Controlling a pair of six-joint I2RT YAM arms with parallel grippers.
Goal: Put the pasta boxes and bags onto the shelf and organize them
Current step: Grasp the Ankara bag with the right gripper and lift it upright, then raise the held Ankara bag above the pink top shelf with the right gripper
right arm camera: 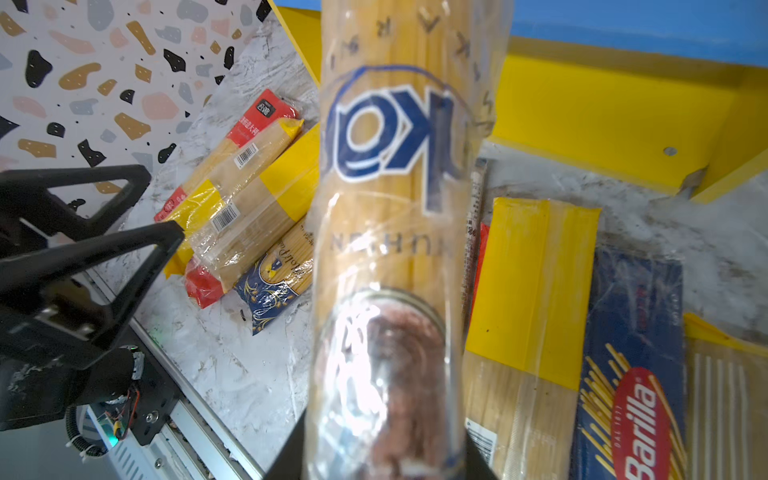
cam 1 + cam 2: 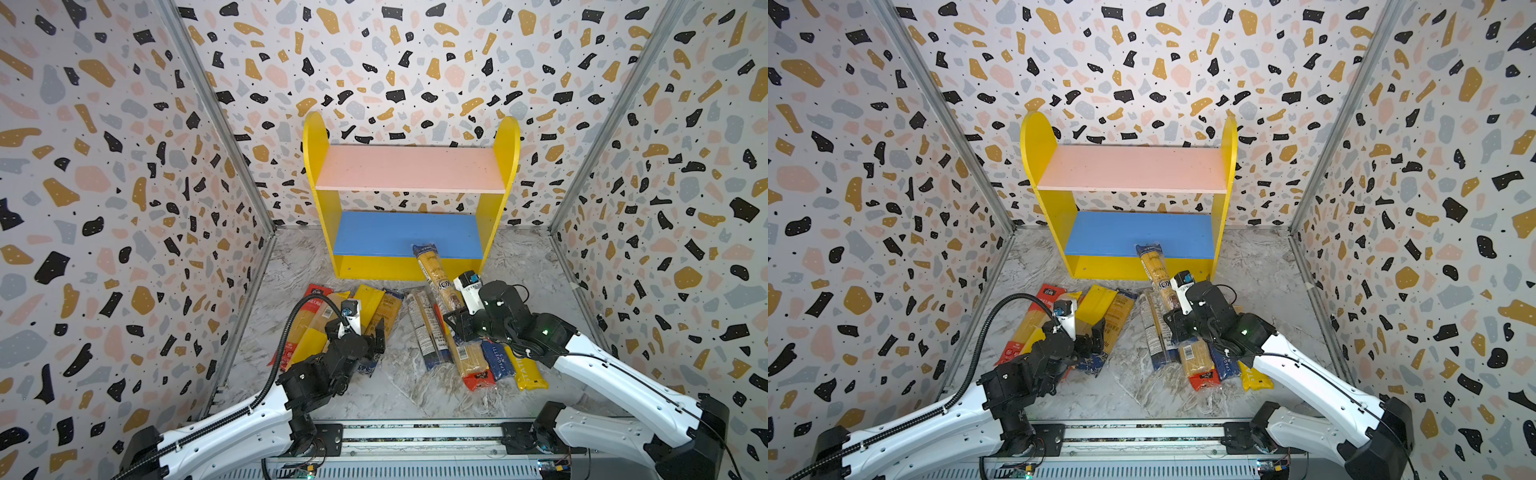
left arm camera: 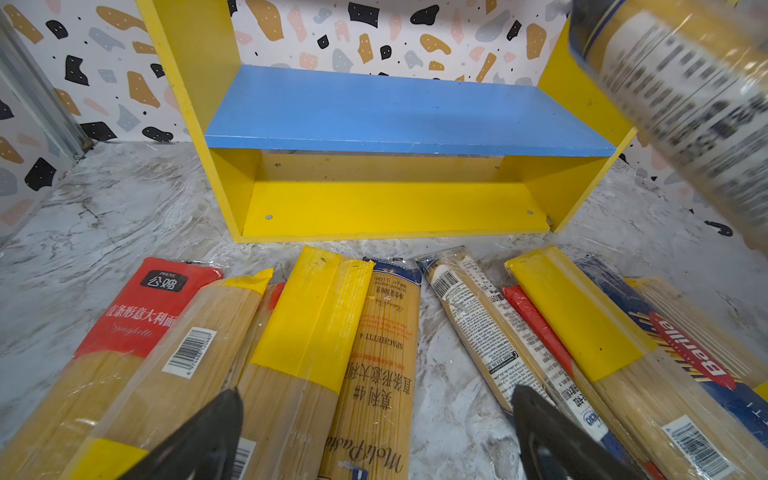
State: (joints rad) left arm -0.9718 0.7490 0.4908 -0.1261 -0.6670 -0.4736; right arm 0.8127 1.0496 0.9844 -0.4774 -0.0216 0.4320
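The right claw (image 2: 456,321) grips a spaghetti pack (image 2: 434,272); its far end is in the air in front of the blue board (image 2: 374,235). The left claw (image 2: 356,332) hangs open.

Near the left wrist camera, the lifted spaghetti pack (image 3: 685,104) looks blurry and cut off. The right arm (image 2: 540,332) hides half the blue pack (image 2: 496,361).
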